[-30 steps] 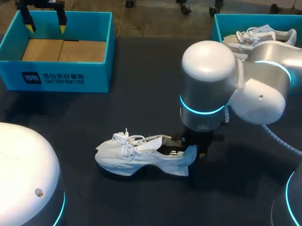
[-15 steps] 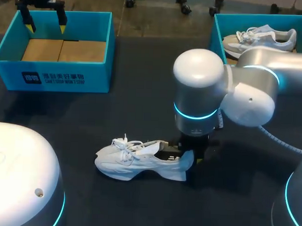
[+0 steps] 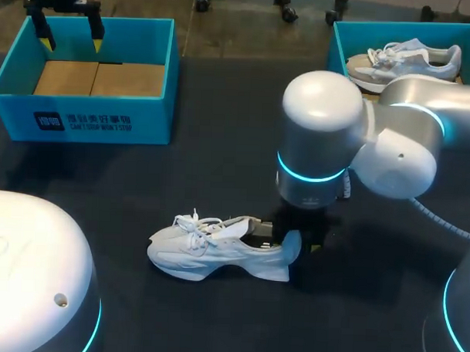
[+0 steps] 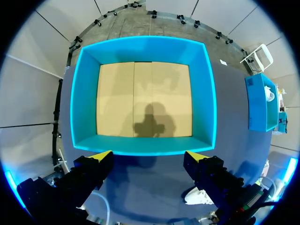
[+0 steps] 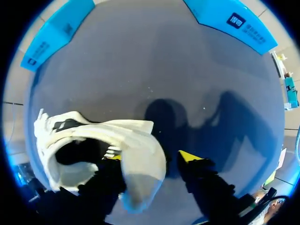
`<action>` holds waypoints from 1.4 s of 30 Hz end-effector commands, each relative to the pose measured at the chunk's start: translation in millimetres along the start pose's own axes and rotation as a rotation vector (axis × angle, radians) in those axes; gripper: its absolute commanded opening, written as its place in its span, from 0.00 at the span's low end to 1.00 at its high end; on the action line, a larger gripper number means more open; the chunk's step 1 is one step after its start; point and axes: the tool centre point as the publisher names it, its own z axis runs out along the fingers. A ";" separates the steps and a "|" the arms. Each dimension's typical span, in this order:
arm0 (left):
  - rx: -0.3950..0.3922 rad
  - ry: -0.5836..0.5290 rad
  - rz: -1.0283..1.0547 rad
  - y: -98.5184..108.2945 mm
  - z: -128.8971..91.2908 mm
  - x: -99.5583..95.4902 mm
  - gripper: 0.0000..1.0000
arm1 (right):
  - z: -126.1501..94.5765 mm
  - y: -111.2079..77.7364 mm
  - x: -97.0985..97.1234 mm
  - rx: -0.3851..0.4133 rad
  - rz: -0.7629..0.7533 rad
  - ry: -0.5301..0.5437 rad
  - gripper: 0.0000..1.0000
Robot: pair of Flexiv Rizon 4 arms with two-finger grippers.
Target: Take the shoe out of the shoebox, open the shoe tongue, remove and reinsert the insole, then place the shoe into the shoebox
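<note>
The shoe [image 3: 217, 253] lies on the table [image 3: 220, 168], long axis 9-to-3 o'clock with the heel at 3 o'clock between the spread, unclosed fingers of the nearer right pincer [image 5: 151, 156]; the left pincer [image 4: 149, 155] hangs wide and empty over the shoebox [image 3: 90, 117] at 11 o'clock.

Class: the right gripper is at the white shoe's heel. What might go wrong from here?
1. The soft heel of the white shoe lies between the open fingers of the right gripper, against only one; closing there may crumple it, and the shoe could slip.
2. The left gripper hangs over the empty shoebox, so nothing steadies the toe; a pull may drag the shoe.
</note>
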 end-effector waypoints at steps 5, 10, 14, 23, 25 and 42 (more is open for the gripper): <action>0.000 -0.001 0.000 0.0 -0.2 0.0 1.00 | -59.1 2.0 -25.9 -0.006 -0.074 0.157 1.00; 0.000 -0.001 0.000 0.0 -0.2 0.0 1.00 | -81.1 9.4 -36.1 -0.028 -0.256 0.384 1.00; 0.000 -0.001 0.000 0.0 -0.2 0.0 1.00 | -81.1 9.4 -36.1 -0.028 -0.256 0.384 1.00; 0.000 -0.001 0.000 0.0 -0.2 0.0 1.00 | -80.8 12.8 -55.5 -0.075 -0.470 0.483 1.00; 0.000 -0.001 0.000 0.0 -0.2 0.0 1.00 | -84.7 11.6 -65.9 -0.146 -0.612 0.561 1.00; 0.000 -0.001 0.000 0.0 -0.2 0.0 1.00 | -81.2 -10.8 -91.2 -0.611 -1.161 0.529 1.00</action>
